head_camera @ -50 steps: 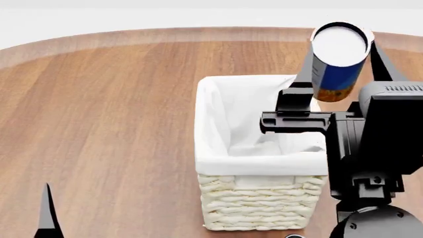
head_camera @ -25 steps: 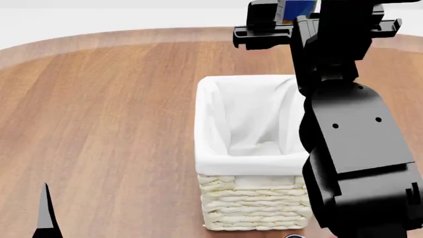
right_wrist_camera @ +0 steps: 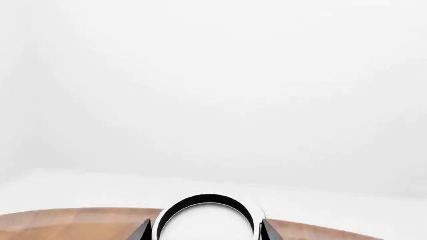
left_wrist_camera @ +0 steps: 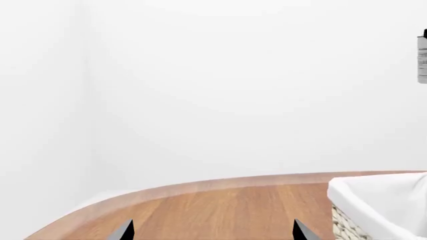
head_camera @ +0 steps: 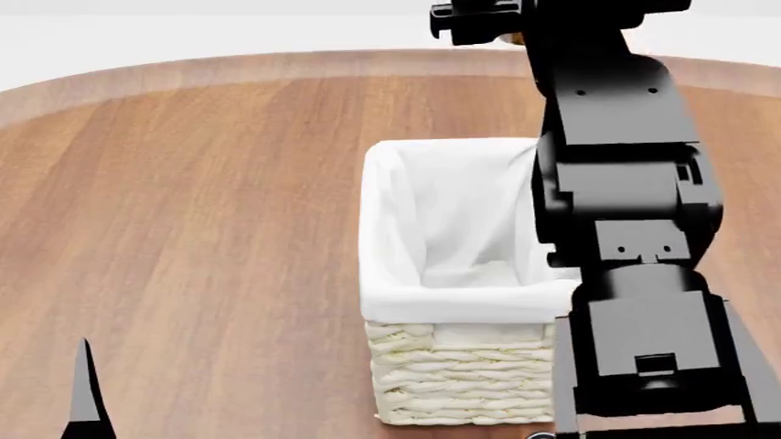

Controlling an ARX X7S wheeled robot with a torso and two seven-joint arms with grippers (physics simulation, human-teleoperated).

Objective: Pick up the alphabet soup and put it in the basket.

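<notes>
Head view: the right arm [head_camera: 616, 229] rises as a tall black column up the right side of the frame, its upper end cut off at the top edge, crossing in front of the basket's right wall. The basket [head_camera: 415, 274] stands at centre on the wooden surface [head_camera: 183, 229], its white liner folded over the rim and the woven side facing the camera. One grey fingertip of the left tool [head_camera: 83, 389] pokes up at the lower left corner.

Left wrist view: two fingertips of the left tool [left_wrist_camera: 212, 231] sit spread wide apart at the bottom edge, nothing between them. The basket's liner corner shows at lower right.

Right wrist view: only here does the alphabet soup [right_wrist_camera: 208, 222] appear clearly, its white top ringed in black at bottom centre, pinched between the two fingers of the right tool [right_wrist_camera: 205, 231], with the surface's edge behind it against blank white.
</notes>
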